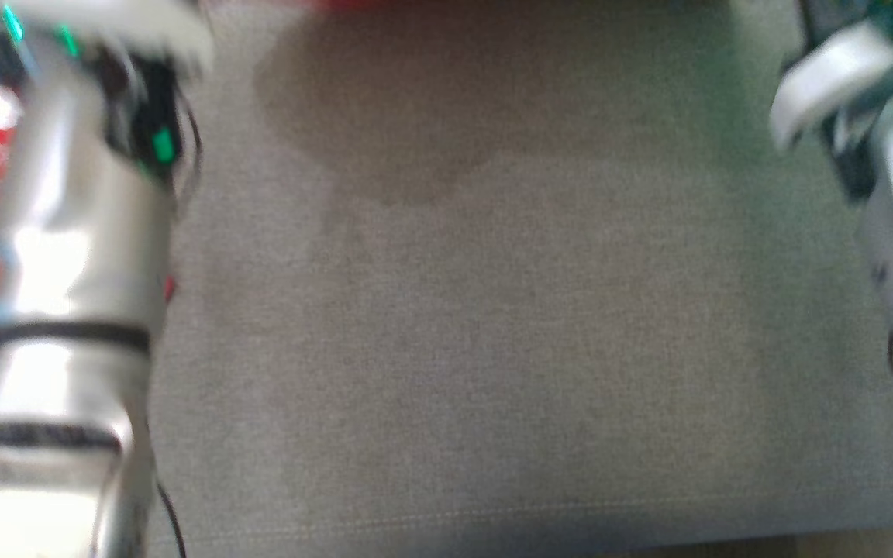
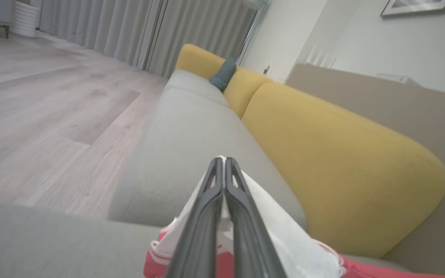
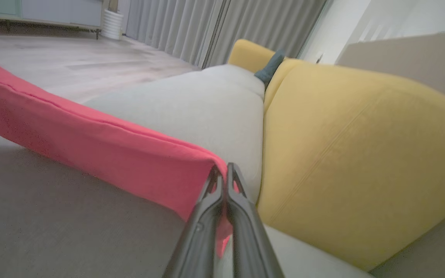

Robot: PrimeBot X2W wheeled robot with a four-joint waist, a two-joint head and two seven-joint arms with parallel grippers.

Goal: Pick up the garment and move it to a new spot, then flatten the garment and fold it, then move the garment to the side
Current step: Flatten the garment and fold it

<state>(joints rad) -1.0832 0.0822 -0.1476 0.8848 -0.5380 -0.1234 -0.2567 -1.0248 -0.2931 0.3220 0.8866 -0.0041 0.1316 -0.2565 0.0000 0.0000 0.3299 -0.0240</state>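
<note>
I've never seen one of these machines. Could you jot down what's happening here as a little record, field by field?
setting: grey sofa seat, yellow back cushions, wooden floor
item: red and white garment
left gripper: shut on the garment's white part
right gripper: shut on its red edge
garment state: red edge taut, raised off the seat

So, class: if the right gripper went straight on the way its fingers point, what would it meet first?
Past the red garment it grips, probably the grey seat cushion, beside the yellow back cushion; depth unclear.
</note>
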